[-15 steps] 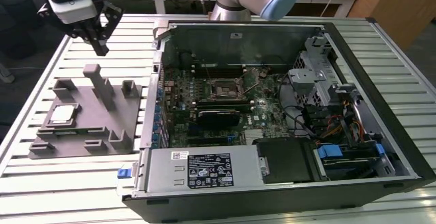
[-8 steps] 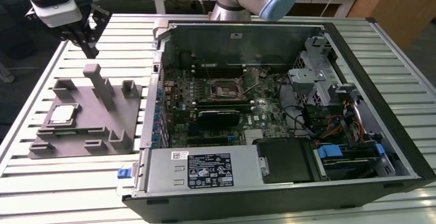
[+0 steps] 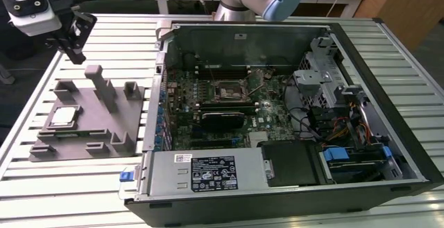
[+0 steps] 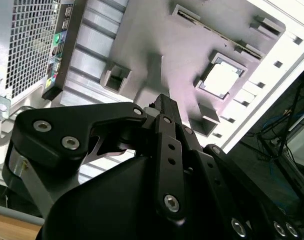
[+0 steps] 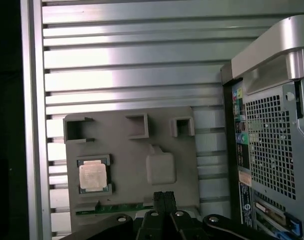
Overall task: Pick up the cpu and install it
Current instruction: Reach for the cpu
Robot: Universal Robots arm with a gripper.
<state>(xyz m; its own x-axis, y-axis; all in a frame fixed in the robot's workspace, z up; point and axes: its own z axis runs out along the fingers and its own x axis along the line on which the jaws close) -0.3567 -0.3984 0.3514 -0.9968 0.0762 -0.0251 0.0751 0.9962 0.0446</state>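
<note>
The cpu [image 3: 64, 116] is a small silver square lying flat in a recess of the grey tray [image 3: 97, 121], at the exterior view's left. My gripper [image 3: 75, 55] hangs well above the tray's far end, away from the cpu, fingers shut with nothing between them. In the first wrist view the cpu [image 5: 93, 175] lies to one side of the closed fingertips [image 5: 159, 199], on the tray [image 5: 127, 155]. The second wrist view shows the cpu [image 4: 220, 80] beyond the gripper [image 4: 159, 100]. The black socket [image 3: 231, 89] sits on the motherboard inside the open computer case [image 3: 361, 46].
Tall grey posts [image 3: 104, 90] rise from the tray between the cpu and the case. The case wall [image 3: 154, 98] stands right beside the tray. A power supply [image 3: 208, 172] fills the case's near end. The slatted metal table [image 3: 69, 186] ends close to the tray's left.
</note>
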